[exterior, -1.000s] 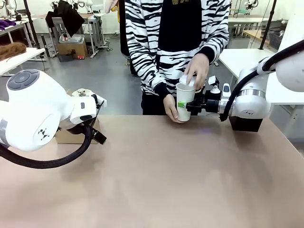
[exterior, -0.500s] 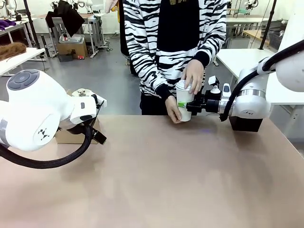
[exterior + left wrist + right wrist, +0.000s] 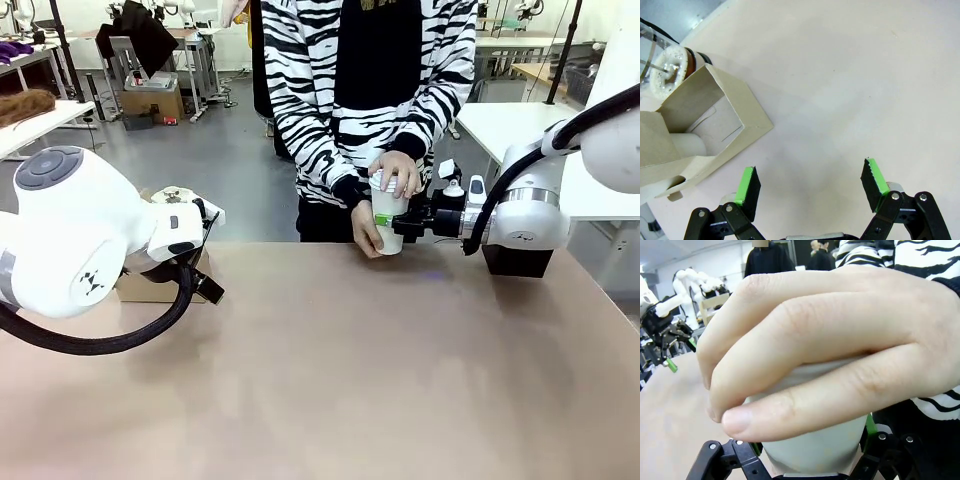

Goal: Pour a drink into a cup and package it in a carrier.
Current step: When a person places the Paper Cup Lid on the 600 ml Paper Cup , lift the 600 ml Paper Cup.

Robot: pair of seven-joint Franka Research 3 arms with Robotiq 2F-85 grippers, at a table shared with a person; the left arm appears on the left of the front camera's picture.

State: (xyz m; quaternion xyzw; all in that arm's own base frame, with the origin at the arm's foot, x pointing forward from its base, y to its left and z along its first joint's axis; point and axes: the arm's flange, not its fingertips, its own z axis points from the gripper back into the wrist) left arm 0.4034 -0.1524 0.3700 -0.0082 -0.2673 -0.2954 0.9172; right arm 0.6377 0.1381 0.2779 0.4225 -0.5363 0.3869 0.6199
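A white paper cup [image 3: 386, 212] stands upright at the table's far edge, and my right gripper [image 3: 399, 223] is shut on its lower half from the right. One hand of the person [image 3: 397, 172] lies flat over its top and the other cups its base. In the right wrist view the cup [image 3: 815, 442] sits between my fingers under that hand [image 3: 830, 350]. The brown cardboard carrier [image 3: 695, 135] lies left of my left gripper [image 3: 812, 182], which hovers open over bare table. A glass jug [image 3: 670, 75] stands behind the carrier. The drink is hidden.
The person in a striped top [image 3: 370, 90] stands at the far side. A black box [image 3: 515, 262] sits under my right arm. My bulky left arm [image 3: 70, 235] partly hides the carrier [image 3: 150, 285]. Bare table [image 3: 330, 380] spreads across the middle and front.
The person's upper hand has come down from the cup's rim to lie flat on its top. Neither arm has moved.
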